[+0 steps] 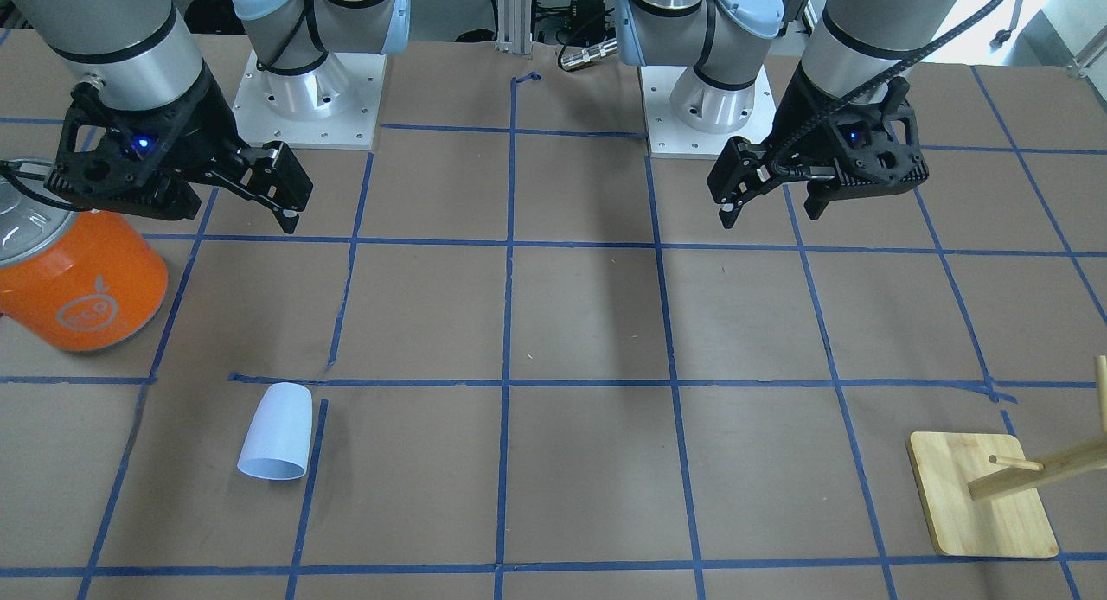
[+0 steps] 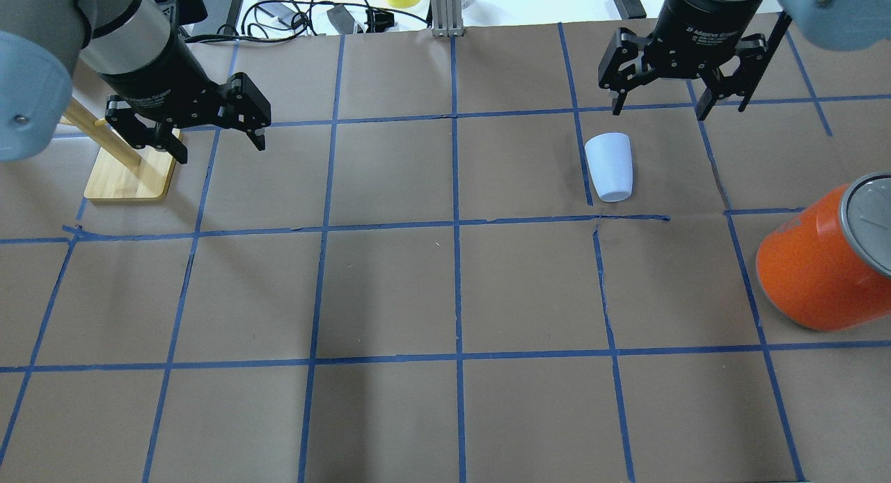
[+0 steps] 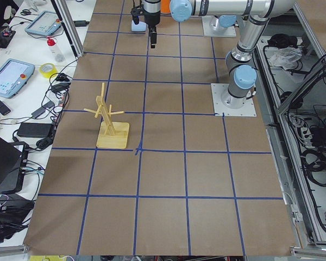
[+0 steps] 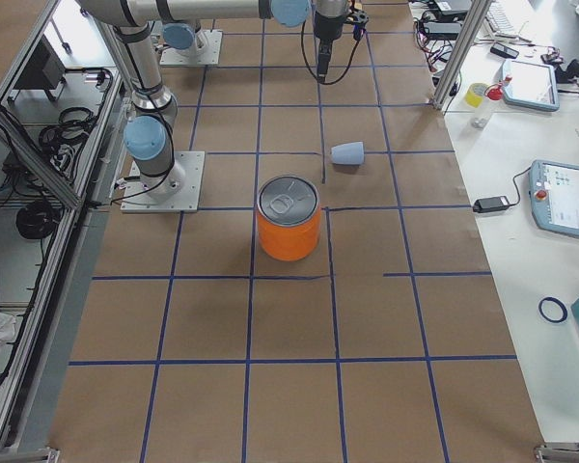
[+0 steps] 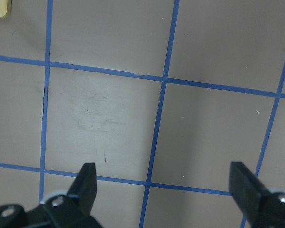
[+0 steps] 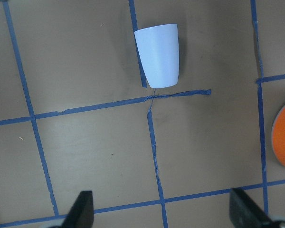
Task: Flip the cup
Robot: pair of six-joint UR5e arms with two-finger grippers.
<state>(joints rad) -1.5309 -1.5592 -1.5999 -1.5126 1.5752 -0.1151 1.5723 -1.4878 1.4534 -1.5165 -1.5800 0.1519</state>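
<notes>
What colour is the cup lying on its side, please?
The cup is plain pale blue-white, clearest in the right wrist-mounted view.

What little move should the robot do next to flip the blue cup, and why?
Probably move the right tool down toward the cup. The cup lies on its side with nothing touching it, on that arm's side. The tool hangs open close by and holds nothing, so it looks best placed to reach the cup.

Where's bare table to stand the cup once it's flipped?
The middle squares between the cup and the wooden rack are bare, edge to edge. The squares below the left claw are free too. Tightest is the right side, between the cup and the orange can.
</notes>
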